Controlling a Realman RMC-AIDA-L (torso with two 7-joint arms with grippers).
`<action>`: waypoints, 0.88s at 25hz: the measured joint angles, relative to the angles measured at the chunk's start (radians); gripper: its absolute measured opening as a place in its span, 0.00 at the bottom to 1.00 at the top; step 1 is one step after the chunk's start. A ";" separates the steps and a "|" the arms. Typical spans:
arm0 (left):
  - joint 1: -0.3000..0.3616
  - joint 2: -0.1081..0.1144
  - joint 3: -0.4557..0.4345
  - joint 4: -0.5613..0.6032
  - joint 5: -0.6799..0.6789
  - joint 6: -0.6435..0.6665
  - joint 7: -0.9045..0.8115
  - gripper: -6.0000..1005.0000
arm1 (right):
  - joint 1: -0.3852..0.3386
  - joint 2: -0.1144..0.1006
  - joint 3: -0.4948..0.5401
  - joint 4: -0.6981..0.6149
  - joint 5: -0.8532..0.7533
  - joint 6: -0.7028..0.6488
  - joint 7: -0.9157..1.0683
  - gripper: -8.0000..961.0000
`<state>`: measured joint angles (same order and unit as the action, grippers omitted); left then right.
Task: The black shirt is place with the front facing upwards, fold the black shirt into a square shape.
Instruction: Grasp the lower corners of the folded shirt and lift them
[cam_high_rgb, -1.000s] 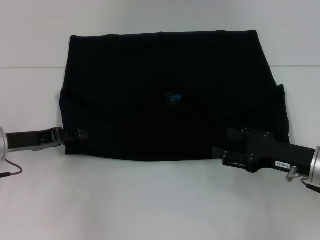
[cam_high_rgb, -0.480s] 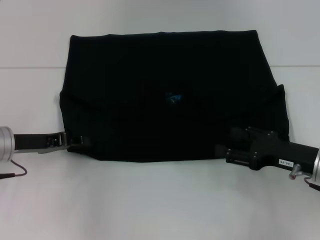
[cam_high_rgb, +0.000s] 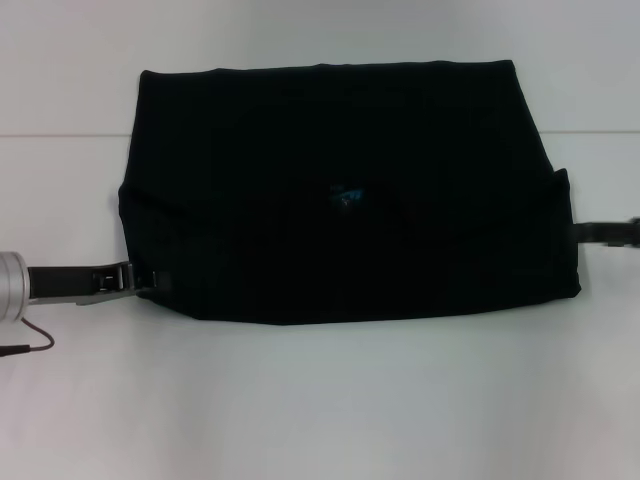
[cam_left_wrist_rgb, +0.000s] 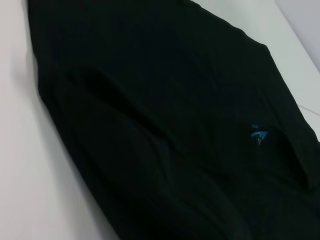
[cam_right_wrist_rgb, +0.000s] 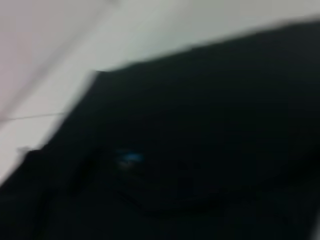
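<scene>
The black shirt (cam_high_rgb: 345, 240) lies flat on the white table (cam_high_rgb: 320, 400), folded into a wide rectangle with its sides tucked in. Its small blue neck label (cam_high_rgb: 347, 195) shows near the middle. No white letters show. My left gripper (cam_high_rgb: 148, 281) is low at the shirt's near left corner, touching its edge. My right gripper (cam_high_rgb: 605, 232) is at the shirt's right edge, mostly out of view. The left wrist view shows the shirt (cam_left_wrist_rgb: 165, 125) and label (cam_left_wrist_rgb: 258, 135). The right wrist view shows the shirt (cam_right_wrist_rgb: 200, 150) and label (cam_right_wrist_rgb: 130, 158).
White table surface surrounds the shirt on all sides. A thin seam line (cam_high_rgb: 60, 135) runs across the table behind the shirt's left side. A thin cable (cam_high_rgb: 25, 340) hangs from my left arm.
My right arm has pulled back from the shirt's near right corner out to the right edge of view. My left gripper slid slightly toward the shirt's corner a second ago and is now closing.
</scene>
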<state>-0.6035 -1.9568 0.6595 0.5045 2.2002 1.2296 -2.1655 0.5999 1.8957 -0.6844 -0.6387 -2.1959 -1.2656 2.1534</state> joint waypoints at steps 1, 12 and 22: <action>0.000 0.000 0.000 0.001 -0.001 0.000 0.001 0.07 | 0.024 -0.025 0.000 -0.004 -0.056 -0.006 0.096 0.86; -0.009 0.001 0.001 0.003 0.000 -0.007 0.001 0.04 | 0.178 -0.028 -0.002 -0.033 -0.366 -0.077 0.391 0.86; -0.013 -0.002 0.001 0.002 0.001 -0.013 -0.001 0.04 | 0.226 0.013 -0.061 0.065 -0.414 0.024 0.397 0.86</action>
<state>-0.6164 -1.9584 0.6606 0.5066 2.2014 1.2167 -2.1668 0.8262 1.9091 -0.7452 -0.5734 -2.6103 -1.2412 2.5503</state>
